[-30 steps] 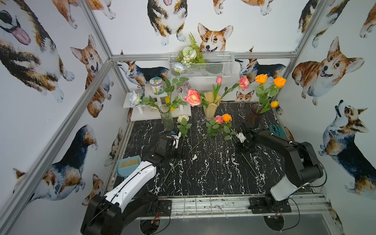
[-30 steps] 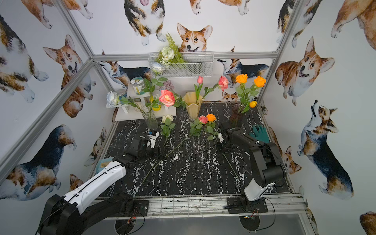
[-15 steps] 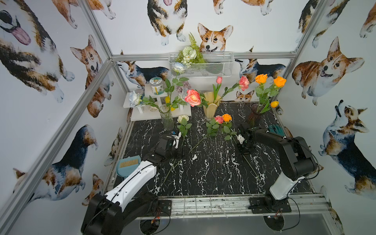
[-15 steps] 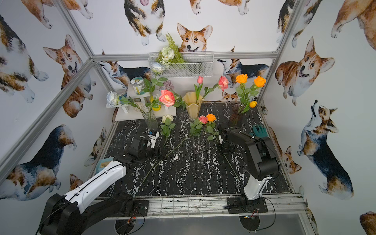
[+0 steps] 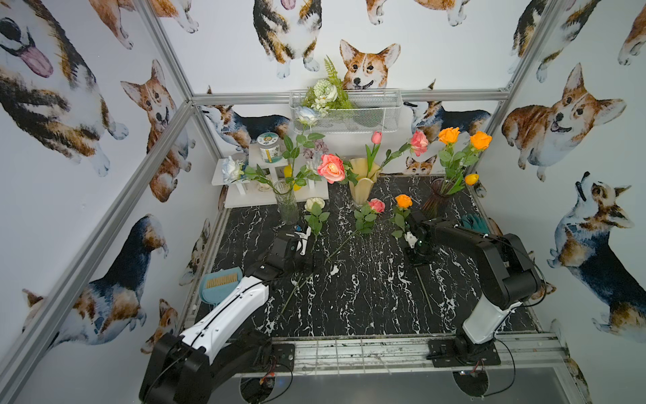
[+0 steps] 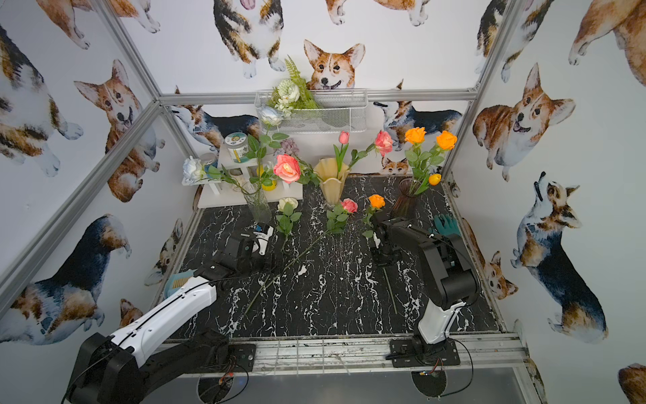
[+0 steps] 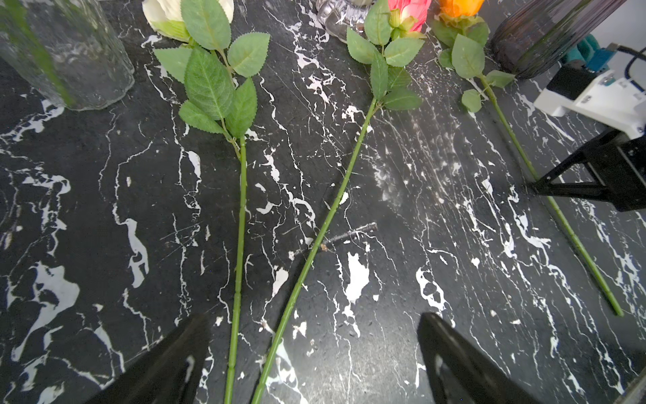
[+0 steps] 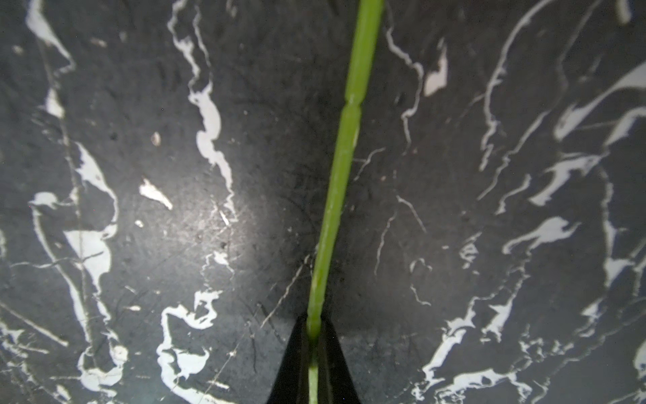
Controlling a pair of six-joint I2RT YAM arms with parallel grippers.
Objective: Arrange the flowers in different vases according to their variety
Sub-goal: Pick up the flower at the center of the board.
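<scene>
Since a second ago my right gripper [image 8: 313,332] has come together, and its black fingers are now clamped on the thin green stem of the orange artificial rose [image 5: 403,201]. The elbow of that arm has also shifted a little inward. My left gripper [image 7: 314,320] has not moved. Its fingers stand wide apart, low over the black marble-pattern tabletop [image 5: 349,297], and the stems of the cream-white rose [image 7: 185,17] and the pink rose [image 7: 409,10] lie between them, not held.

The orange rose lies flat on the tabletop, in both top views at about 1 o'clock from the middle. Its head points to 12 o'clock and its stem end to 5 o'clock. The dark smoky purple ribbed glass vase [image 5: 437,199], where two orange roses already stand, is near the head, at 3 o'clock from it.

I judge that this flower is very light. The stem looks like stiff plastic, but it is thin and smooth, so it can turn or slip between the fingers. I hold it at about the middle of the stem, below the leaves. The head is soft cloth and I should not take it there. When I lift, the head end may dip down.
</scene>
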